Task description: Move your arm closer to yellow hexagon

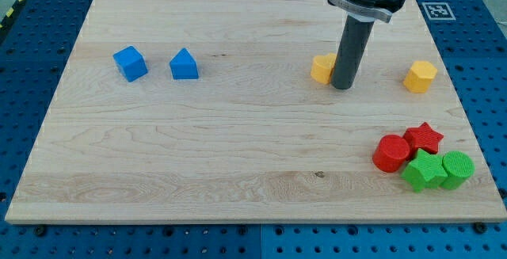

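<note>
Starting at the view's left of the wooden board (238, 156), with the rod as our landmark: far off to its left sit the blue cube (130, 62) and, just beside that, the blue pointed block (184, 64), a small gap between them. Neither matters to this job.

Now the middle. Here is my tip (342, 86), planted on the board right up against a yellow block (322, 68) that peeks out from the rod's left side; the rod hides part of it, so its shape cannot be made out, and whether they touch or stand just apart I cannot tell. There is no pincer on this arm at all, only the plain dark rod, so nothing to be apart, together or clamped on anything.

Moving on to the rod's right, at about the same height in the view: the yellow hexagon (420, 76), standing alone near the board's right edge, with open wood between it and my tip. That is the target.

Lower right of the rod, well clear: a tight cluster, red cylinder (390, 153), red star (424, 137), green star-like block (423, 170), green cylinder (457, 169), all bunched together.

As I read it, the approach is in hand but not finished. The next move calls for a straight slide toward the view's right, staying above the cluster and stopping just short of the hexagon so it is not shoved off the edge.
</note>
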